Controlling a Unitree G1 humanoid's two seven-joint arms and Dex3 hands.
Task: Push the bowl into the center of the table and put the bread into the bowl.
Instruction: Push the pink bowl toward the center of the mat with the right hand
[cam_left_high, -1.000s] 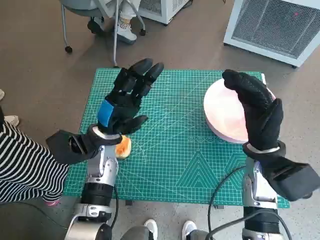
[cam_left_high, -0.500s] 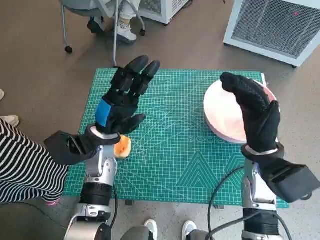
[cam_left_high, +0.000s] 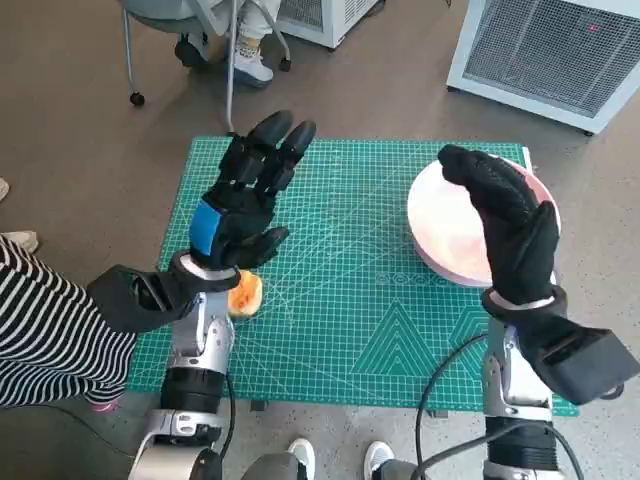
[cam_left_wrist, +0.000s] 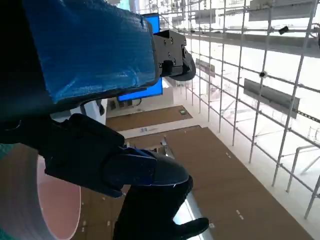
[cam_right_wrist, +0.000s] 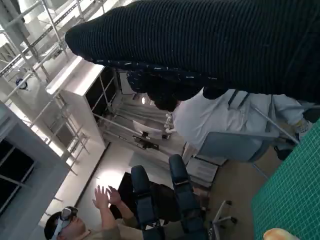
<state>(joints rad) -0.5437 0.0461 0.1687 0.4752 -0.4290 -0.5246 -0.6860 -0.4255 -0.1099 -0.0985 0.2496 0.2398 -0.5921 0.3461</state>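
bowl is seen at right edge of mat | bread half hidden under left hand, fingers spread | right hand raised over bowl, spread, nothing held | chair beyond surface

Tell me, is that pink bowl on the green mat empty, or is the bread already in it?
Empty. The pink round bowl shows only its bare inside, and the orange bread roll lies on the green cutting mat under the left hand.

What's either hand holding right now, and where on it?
Nothing. The left hand hangs open above the mat, with the bread lying beneath its wrist. The right hand is open over the bowl; it is not touching it.
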